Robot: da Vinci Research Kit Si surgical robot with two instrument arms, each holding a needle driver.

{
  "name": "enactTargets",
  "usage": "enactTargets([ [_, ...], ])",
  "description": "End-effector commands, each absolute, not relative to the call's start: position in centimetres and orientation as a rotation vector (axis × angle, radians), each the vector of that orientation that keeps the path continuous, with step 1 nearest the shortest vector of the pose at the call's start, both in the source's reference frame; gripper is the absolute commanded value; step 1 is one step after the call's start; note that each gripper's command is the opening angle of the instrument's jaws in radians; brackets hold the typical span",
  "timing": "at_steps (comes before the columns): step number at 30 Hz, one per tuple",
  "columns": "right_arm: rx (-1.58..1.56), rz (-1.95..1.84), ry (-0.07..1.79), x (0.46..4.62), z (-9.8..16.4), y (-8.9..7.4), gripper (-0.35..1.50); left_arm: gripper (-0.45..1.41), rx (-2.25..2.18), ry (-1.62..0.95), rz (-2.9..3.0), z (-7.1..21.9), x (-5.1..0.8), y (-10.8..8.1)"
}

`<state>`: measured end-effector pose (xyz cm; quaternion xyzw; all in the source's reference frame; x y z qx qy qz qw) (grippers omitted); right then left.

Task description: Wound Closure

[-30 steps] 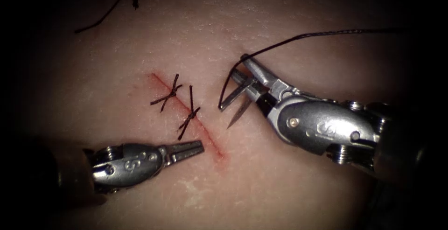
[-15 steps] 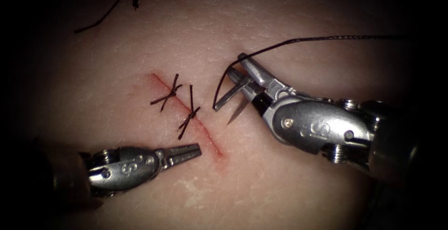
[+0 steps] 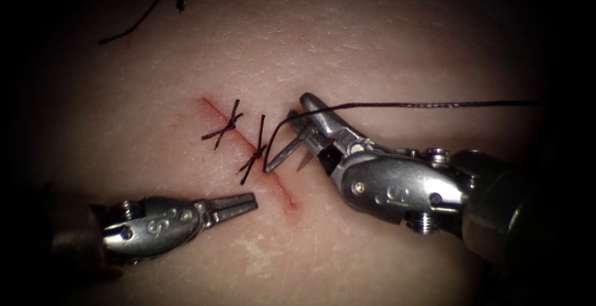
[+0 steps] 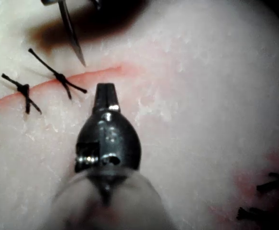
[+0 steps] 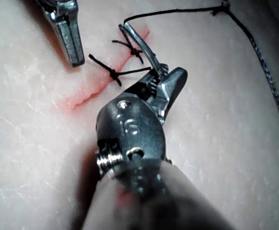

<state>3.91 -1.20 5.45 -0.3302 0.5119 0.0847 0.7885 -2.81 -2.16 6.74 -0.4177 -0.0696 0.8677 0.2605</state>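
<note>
Two knotted stitches [image 3: 239, 138] already cross the cut [image 3: 282, 188]. With the needle [image 3: 282, 148] clamped mid-curve, the right tool [image 3: 304, 133] has moved leftward to the cut's right edge, thread [image 3: 434, 104] trailing right; the needle sits clear of the tissue [image 3: 372, 45]. Left of the cut, the left tool [image 3: 239, 203] hovers closed, holding nothing.

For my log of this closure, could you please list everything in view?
tissue: one, pale pink, beneath everything.
cut: one, red, diagonal, lower end unstitched.
stitches: two, dark, knotted across the cut.
needle: one, silver, just right of the cut, not in the tissue.
thread: one, black, running from the needle rightward.
cut ends of thread: two, black, upper left.
left claw: shut, empty, left of the cut.
right claw: holds the needle mid-curve.
</note>
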Motion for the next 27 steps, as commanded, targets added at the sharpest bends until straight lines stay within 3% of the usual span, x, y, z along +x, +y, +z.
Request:
enactTargets([
  [1, -0.711, 0.168, 1.103, 4.06, 5.55, -1.35, -0.35, -0.23, -1.132, -0.195, 2.349, 6.81, -2.83, -2.26],
  [27, -0.685, 0.109, 1.092, 4.48, 5.9, -1.96, -0.35, -0.35, -1.126, -0.202, 2.345, 6.79, -2.69, -2.27],
])
